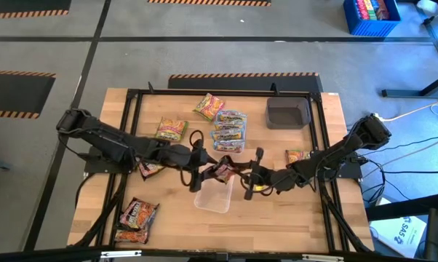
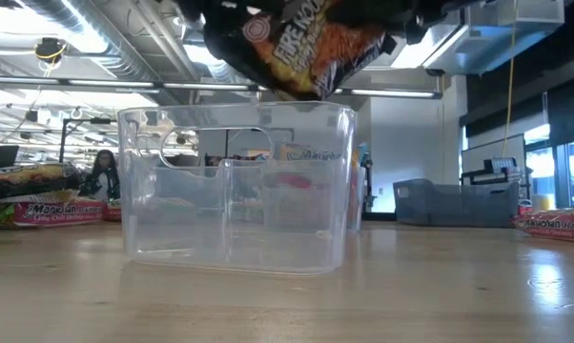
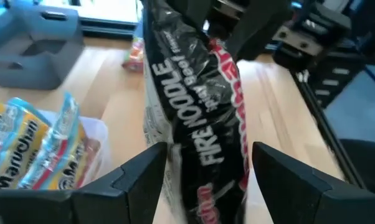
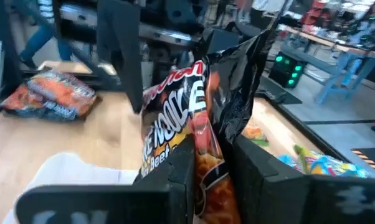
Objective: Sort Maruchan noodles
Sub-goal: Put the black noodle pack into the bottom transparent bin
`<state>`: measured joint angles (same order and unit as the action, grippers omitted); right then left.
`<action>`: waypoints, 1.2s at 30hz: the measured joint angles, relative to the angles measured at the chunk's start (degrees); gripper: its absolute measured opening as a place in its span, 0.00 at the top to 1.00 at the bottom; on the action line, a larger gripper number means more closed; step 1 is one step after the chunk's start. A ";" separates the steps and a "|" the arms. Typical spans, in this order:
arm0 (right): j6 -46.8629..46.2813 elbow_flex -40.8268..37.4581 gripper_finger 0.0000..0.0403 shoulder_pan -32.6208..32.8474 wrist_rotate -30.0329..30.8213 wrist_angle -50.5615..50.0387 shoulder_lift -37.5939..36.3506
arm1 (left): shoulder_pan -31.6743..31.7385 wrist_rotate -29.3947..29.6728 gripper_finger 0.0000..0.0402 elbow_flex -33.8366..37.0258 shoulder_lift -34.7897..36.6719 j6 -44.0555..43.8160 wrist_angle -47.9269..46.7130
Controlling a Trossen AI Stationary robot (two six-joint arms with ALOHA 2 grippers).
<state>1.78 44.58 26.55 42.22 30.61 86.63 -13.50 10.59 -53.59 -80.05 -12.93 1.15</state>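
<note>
While the right gripper [image 4: 209,168] pinched a maroon packet [image 4: 194,118] over the tub [image 1: 213,198], left gripper [image 3: 203,180] apparently spread wide around it, tray [image 1: 287,113] at two o'clock.

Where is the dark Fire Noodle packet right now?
The dark Fire Noodle packet hangs in the air just above the clear tub near the table's front middle, pinched by the right gripper, with the left gripper open around it.

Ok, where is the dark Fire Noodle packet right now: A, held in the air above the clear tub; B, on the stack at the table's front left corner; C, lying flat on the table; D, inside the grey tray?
A: the low view shows the Fire Noodle packet hanging over the clear tub, pinched by the right gripper, the left gripper open around it.
</note>
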 joint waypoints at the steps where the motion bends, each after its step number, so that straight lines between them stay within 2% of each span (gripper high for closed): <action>1: 0.00 0.00 0.84 0.00 0.34 -0.08 0.02 | 0.23 -0.01 0.42 0.00 -0.14 -0.02 -0.07; 8: 0.02 0.00 0.84 -0.07 0.16 0.76 0.55 | 1.35 -1.11 0.44 0.03 -0.24 0.05 0.06; 17: -1.29 0.00 0.84 0.00 -1.25 2.66 0.55 | 1.65 -1.56 0.68 0.03 -0.21 1.52 0.09; 22: -1.43 0.00 0.84 0.02 -1.22 2.79 0.55 | 1.65 -1.52 0.74 0.03 -0.21 3.02 0.07; 25: -1.51 0.00 0.78 0.02 -1.19 2.80 0.55 | 1.65 -1.27 0.74 0.03 -0.21 4.34 0.12; 29: -1.26 0.00 0.65 0.62 -2.21 1.19 -0.81 | 1.67 -0.61 0.75 0.03 0.80 5.54 -1.52; 36: -2.90 0.11 0.48 5.16 -2.77 -12.15 -8.54 | 1.10 -1.18 0.75 0.03 3.90 13.78 -6.82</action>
<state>-1.12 44.69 31.70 39.44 18.46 78.09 -12.40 9.41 -53.56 -76.16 0.86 -5.67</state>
